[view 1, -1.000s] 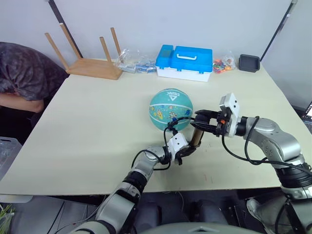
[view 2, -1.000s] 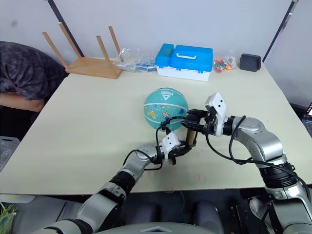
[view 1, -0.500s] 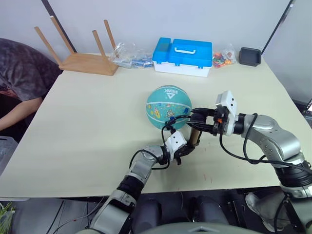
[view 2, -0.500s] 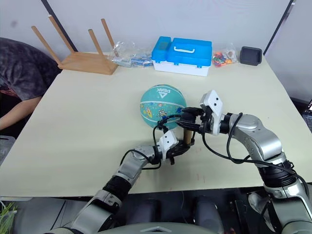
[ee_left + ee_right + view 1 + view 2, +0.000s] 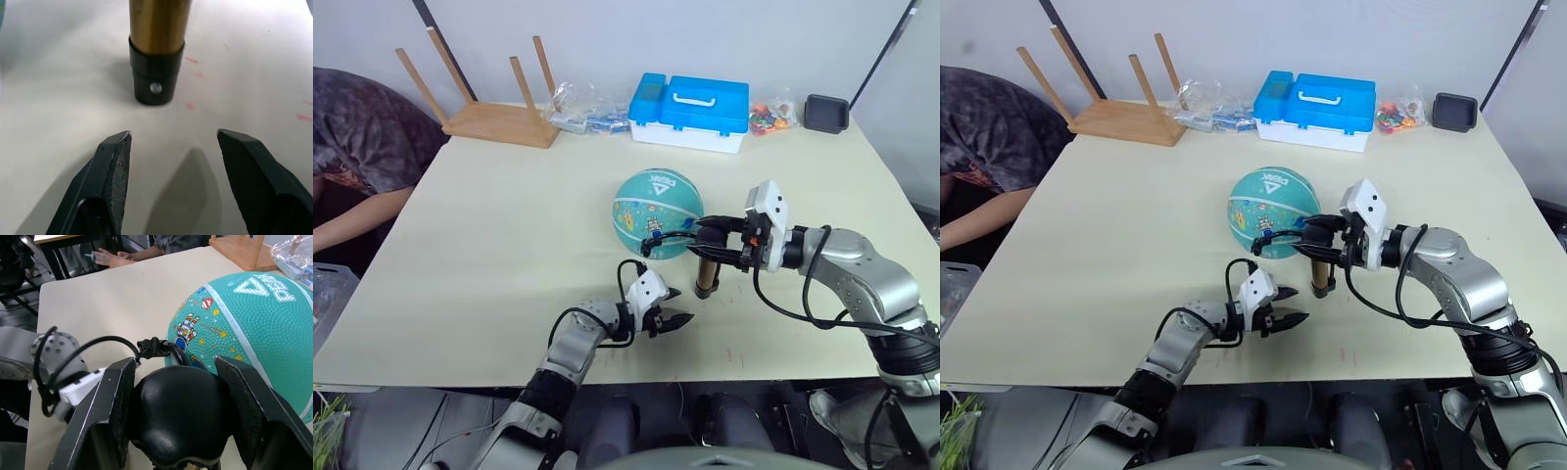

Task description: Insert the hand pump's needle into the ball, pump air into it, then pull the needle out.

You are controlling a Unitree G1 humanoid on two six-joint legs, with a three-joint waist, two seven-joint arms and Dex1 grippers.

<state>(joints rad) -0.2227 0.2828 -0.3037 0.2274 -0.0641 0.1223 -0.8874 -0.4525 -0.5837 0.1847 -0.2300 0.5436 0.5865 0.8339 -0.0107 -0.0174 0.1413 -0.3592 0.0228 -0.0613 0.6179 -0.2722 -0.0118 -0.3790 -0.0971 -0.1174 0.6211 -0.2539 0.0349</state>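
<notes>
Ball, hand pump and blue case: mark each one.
ball (image 5: pixel 651 208), left eye view, upper teal face near the white lettering.
hand pump (image 5: pixel 157 22), left wrist view, bronze-gold cylinder.
blue case (image 5: pixel 1327 100), right eye view, blue lid.

The teal ball (image 5: pixel 1273 211) sits mid-table (image 5: pixel 1087 245), and the hand pump (image 5: pixel 1317 272) stands upright just beside it, its black hose (image 5: pixel 1273 235) looping over to the ball's near side. The right gripper (image 5: pixel 1317 240) is clamped on the pump's black handle, while the left gripper (image 5: pixel 1285 305) moves back from the pump's base just above the table with its fingers spread, holding nothing. Along the far edge lie an upturned wooden stool (image 5: pixel 1121 117), a blue and white case (image 5: pixel 1317 103) and a small black tray (image 5: pixel 1454 111); a person (image 5: pixel 989 127) leans at the table's left side.
</notes>
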